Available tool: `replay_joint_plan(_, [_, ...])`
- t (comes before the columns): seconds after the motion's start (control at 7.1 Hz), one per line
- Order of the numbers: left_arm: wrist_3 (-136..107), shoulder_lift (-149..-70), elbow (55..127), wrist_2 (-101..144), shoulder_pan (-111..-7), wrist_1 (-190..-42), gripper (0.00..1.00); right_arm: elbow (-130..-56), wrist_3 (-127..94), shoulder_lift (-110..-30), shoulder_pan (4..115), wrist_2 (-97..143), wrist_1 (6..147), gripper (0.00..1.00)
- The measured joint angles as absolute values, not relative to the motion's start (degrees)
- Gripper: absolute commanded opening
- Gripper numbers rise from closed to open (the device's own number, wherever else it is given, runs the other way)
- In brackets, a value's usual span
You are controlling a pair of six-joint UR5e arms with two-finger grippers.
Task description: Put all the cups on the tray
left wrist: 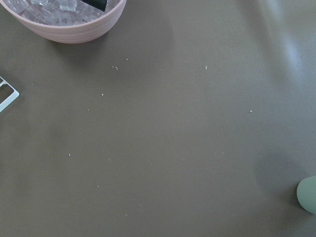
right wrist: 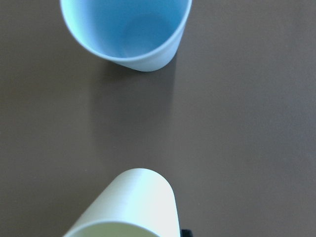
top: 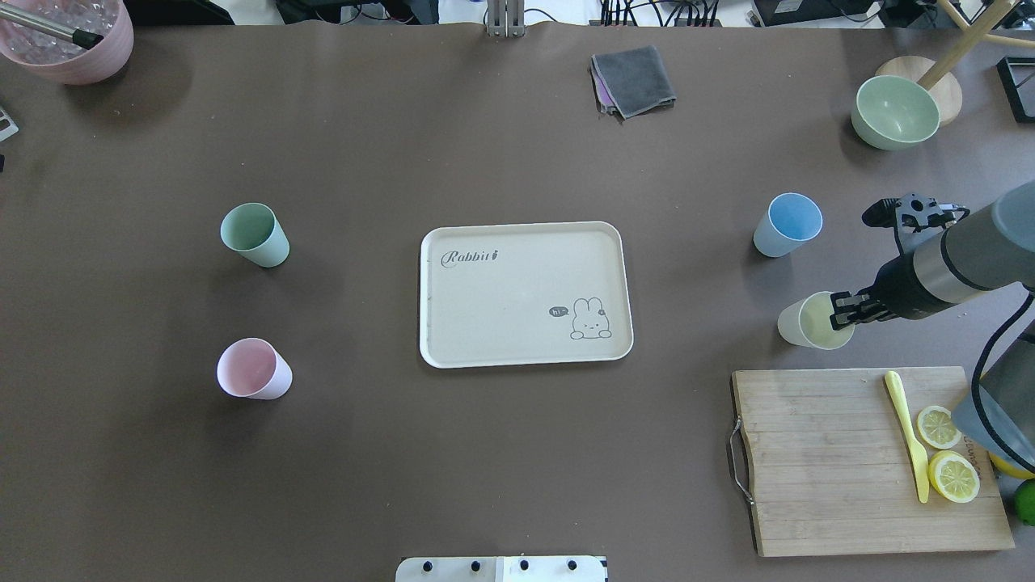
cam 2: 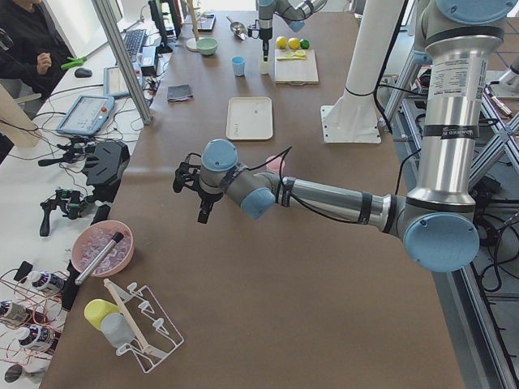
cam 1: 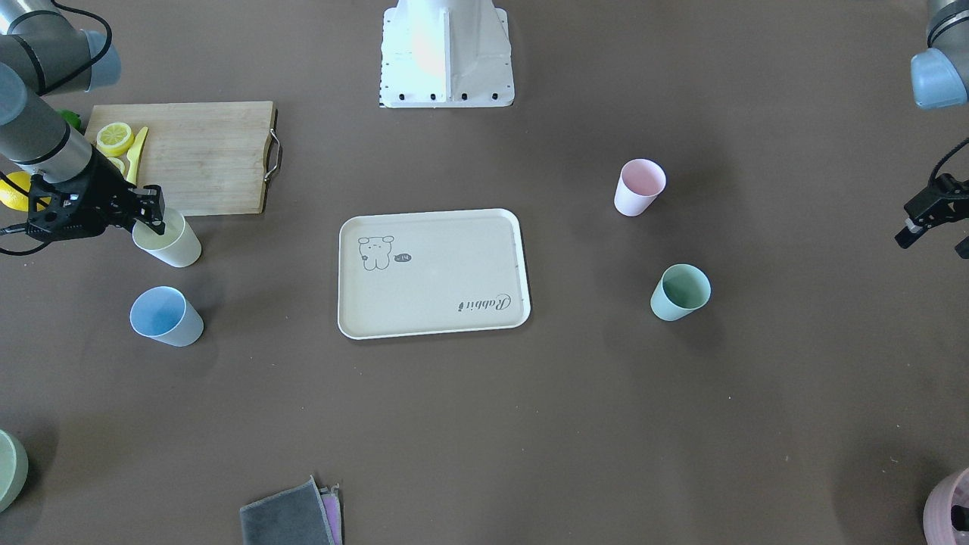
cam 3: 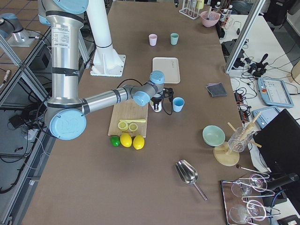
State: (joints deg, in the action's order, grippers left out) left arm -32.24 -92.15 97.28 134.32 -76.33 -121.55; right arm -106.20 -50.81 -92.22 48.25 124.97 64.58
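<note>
The cream rabbit tray (top: pixel 517 307) lies at the table's middle with nothing on it. Four cups stand upright on the table around it. The pink cup (top: pixel 252 369) and the mint green cup (top: pixel 255 234) are on my left side. The light blue cup (top: pixel 787 225) and the yellow cup (top: pixel 808 323) are on my right side. My right gripper (top: pixel 845 311) is shut on the yellow cup's rim (cam 1: pixel 172 244), and the cup rests on the table. My left gripper (cam 1: pixel 935 242) is open and empty, hovering beyond the mint cup (cam 1: pixel 680 292) near the table's left end.
A wooden cutting board (top: pixel 849 461) with lemon slices and a yellow knife lies just nearer to me than the yellow cup. A pale-green bowl (top: pixel 896 111), a folded grey cloth (top: pixel 635 79) and a mauve container of ice (top: pixel 69 36) stand along the far edge.
</note>
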Motion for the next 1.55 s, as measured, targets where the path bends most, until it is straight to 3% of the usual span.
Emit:
replay_joint_plan(0.42, [-46.50,-92.75,101.01,132.11,-68.45,-122.54,0.98,-109.38,-51.41,-90.22,53.08,131.43,67.17,0.00])
replay_joint_plan(0.7, [-57.18,-92.35,105.75,125.53,-58.53,-123.42,0.98,-112.32,-52.49,-84.08,54.08,132.23,77.02,0.00])
replay_joint_plan(1.41, [-62.79,-88.87,111.06,118.49,-42.03,-123.77,0.97,-111.81,-58.01,-72.86,48.41,127.92,84.73,0.00])
replay_joint_plan(1.55, [-62.90,-88.39,111.68,117.40,-39.86,-123.81,0.87,-111.16,-58.51,-71.64,47.85,127.66,84.74,0.00])
